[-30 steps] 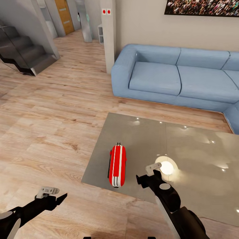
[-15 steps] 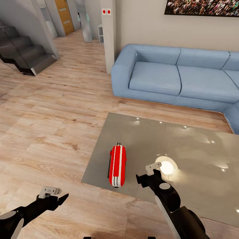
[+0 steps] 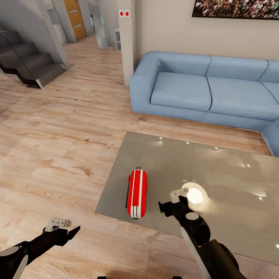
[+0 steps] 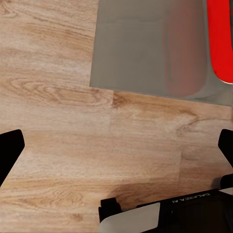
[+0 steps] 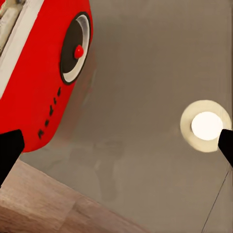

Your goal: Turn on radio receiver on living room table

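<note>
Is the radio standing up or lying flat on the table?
Standing up. The radio receiver rests lengthwise on the table, striped face up, near its front edge. The right gripper hovers beside it, not touching.

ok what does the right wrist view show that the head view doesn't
Right wrist view: the radio receiver up close, with a round black dial carrying a small red knob and a row of dark marks on its end. Head view: the blue sofa, staircase, both arms, and the whole radio with its white stripes. Shared: the radio, the glossy table, the bright lamp reflection and wood floor.
</note>
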Controlling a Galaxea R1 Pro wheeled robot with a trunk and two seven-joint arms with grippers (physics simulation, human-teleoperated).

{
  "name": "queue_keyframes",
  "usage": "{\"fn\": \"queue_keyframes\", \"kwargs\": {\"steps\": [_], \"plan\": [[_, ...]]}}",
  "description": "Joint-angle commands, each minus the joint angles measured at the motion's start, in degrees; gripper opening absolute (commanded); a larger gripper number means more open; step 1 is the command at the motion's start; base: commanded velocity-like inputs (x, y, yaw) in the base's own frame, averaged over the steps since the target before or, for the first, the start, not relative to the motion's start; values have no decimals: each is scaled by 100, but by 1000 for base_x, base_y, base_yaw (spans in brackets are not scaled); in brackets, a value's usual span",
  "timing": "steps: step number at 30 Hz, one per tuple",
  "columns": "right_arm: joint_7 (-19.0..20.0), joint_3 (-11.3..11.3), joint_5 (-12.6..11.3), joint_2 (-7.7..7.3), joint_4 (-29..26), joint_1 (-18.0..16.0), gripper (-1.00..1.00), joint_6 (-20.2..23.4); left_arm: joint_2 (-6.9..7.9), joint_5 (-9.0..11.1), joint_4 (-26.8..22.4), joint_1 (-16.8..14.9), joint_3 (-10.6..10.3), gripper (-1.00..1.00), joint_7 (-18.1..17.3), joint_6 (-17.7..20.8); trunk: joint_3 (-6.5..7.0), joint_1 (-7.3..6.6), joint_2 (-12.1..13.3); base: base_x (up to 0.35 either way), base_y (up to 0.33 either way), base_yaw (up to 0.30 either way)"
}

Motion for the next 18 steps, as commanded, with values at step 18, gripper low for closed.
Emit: {"fn": "queue_keyframes", "kwargs": {"steps": [18], "plan": [[184, 2, -36, 904, 0, -1887, 100, 1260, -10, 0, -10, 0, 0, 100, 5, -42, 0, 0, 0, 0, 0, 0]]}}
